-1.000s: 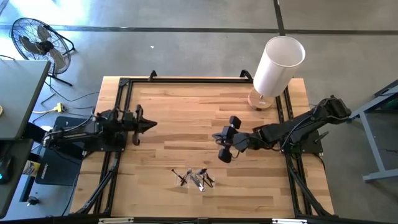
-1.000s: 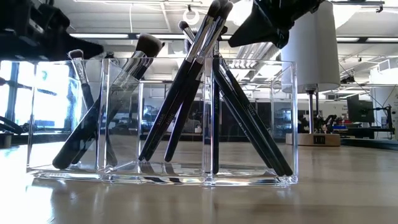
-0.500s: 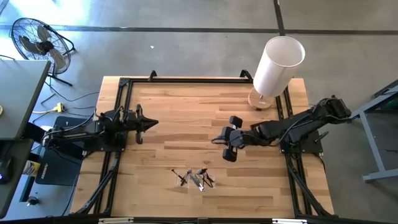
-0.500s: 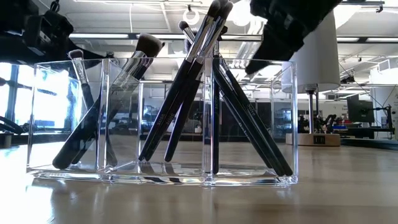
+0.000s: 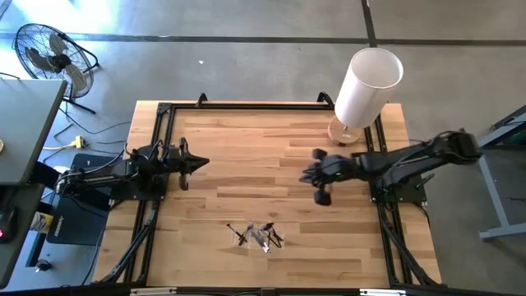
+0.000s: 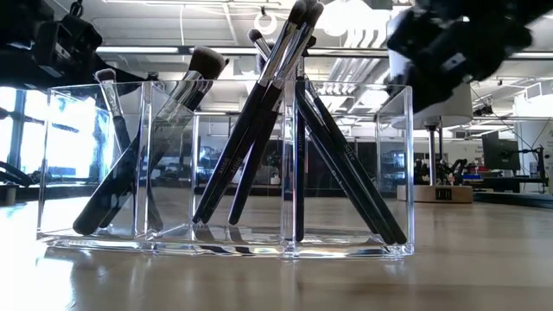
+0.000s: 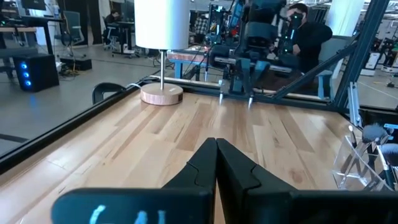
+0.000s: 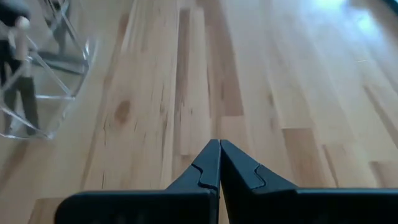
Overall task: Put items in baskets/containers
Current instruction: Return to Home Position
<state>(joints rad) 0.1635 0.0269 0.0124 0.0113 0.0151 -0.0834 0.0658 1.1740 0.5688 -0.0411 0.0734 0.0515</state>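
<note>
Table: a light wooden plank table with a black frame along its edges; both dark arms reach in from its two short sides.
Container: a small clear see-through holder stands on the table between the two arms, toward the edge far from the white cylinder. Its walls and inner partitions show in the low view.
Brushes: thin dark-handled brushes stand inside the holder, leaning and crossing, bristle ends up and above the rim. A fluffy dark brush leans in the left-hand compartment of the low view, next to a small thin brush. The exact count cannot be told.
Right gripper: the right gripper hangs over the table right of its middle, well apart from the holder. In its wrist view, the right gripper has its two fingers pressed together with nothing between them, and the holder lies off to one side.
Left gripper: the left gripper waits at the table's left side, fingers pressed together and empty.
Other things: a tall white cylinder on a round wooden base stands at the far right corner; a black floor fan stands beyond the table's left corner; a person in dark clothes shows in the room behind.
</note>
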